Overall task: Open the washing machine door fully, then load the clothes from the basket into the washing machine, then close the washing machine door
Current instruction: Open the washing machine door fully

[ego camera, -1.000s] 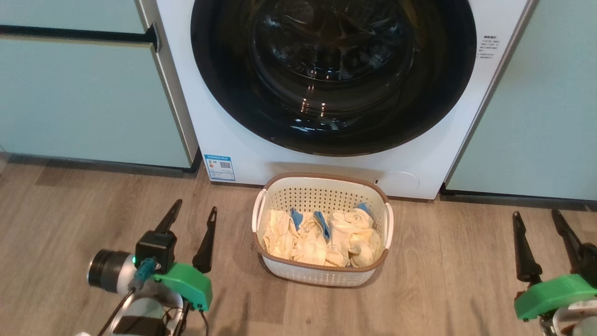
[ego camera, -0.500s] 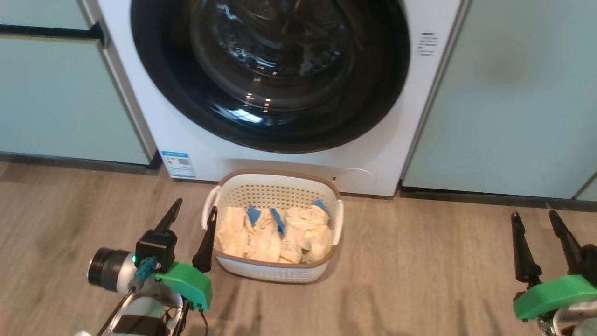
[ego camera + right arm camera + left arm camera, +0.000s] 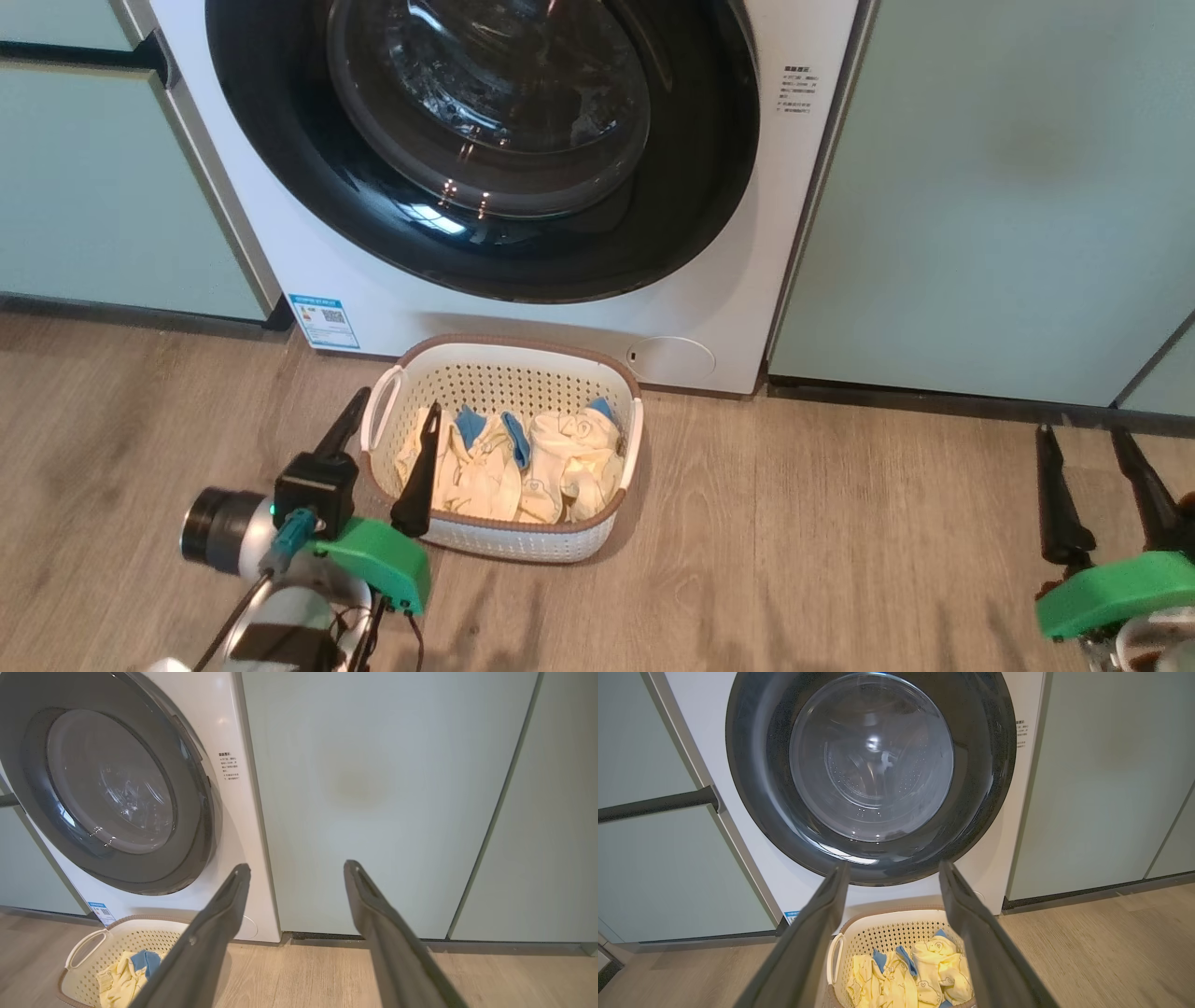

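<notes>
Head camera is panning right, sliding the still-shut door (image 3: 485, 140) and the basket (image 3: 509, 345) of clothes (image 3: 523, 462) on the floor (image 3: 840, 523) below it leftward, while left fingers (image 3: 420, 467) and right fingers (image 3: 1055, 504) are hanging spread and empty, opening not begun.

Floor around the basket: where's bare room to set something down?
Widest bare floor lies right of the basket, bordered by the pale green cabinet behind and the right tool. Another patch sits left of the basket, before the left cabinet. Crowded: the thin strip between basket and washing machine, and the basket's left rim, where the left tool hangs.
</notes>
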